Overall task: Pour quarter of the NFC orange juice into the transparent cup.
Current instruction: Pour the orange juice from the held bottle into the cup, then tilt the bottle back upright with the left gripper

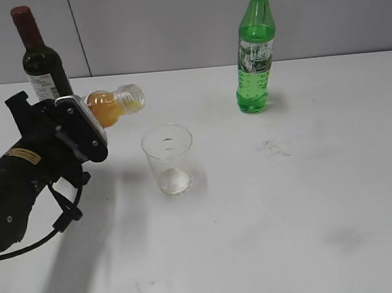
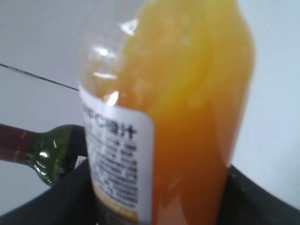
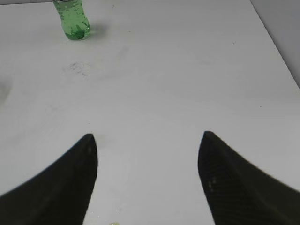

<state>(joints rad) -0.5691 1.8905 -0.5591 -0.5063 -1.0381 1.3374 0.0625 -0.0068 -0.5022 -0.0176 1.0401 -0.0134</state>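
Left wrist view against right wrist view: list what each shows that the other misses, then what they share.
Only the left wrist view: the NFC orange juice filling the frame, held in the left end effector, with the wine bottle behind it. Only the right wrist view: the green soda bottle standing at the far edge, and the right end effector open over nothing. Shared: only the white table. Neither clearly shows the transparent cup.

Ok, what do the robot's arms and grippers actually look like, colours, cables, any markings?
The left arm is bulky and matte black, with a small yellow label on top and a black cable looping beneath it. Its gripper is black with a pale grey edge strip. The right gripper shows only as two dark, tapered, pointed fingers with a faint woven texture.
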